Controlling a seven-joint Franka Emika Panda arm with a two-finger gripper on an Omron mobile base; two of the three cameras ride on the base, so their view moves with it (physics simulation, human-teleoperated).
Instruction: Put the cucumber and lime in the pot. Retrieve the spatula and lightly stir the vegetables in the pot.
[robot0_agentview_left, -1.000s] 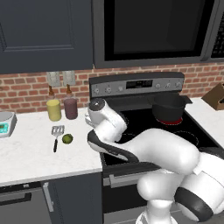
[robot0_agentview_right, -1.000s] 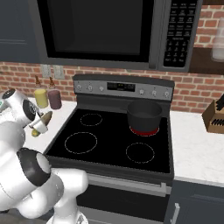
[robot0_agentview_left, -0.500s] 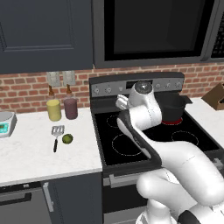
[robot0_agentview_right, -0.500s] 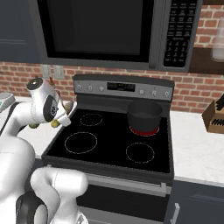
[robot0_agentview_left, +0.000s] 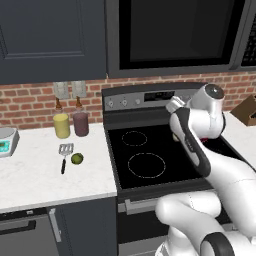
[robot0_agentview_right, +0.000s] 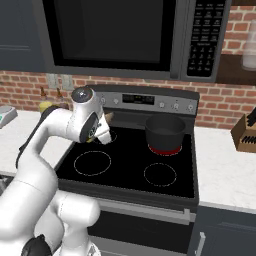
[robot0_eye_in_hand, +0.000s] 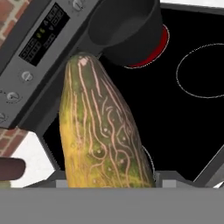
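The yellowish-green cucumber stands up large in the hand view, with my gripper shut on its lower end. In the right base view the gripper hangs over the cooktop's back left burner, the cucumber's tip poking out toward the pot. The dark pot with its red base band sits on the back right burner, just beyond the cucumber. The small round lime lies on the white counter left of the stove, beside the spatula with its slotted silver head and black handle.
A yellow bottle and a dark bottle stand against the brick wall behind the spatula. A scale sits at the counter's far left. A knife block stands right of the stove. A microwave hangs overhead.
The arm has swung from the counter on the left across the cooktop toward the pot, carrying the cucumber. The lime and spatula have stayed put.
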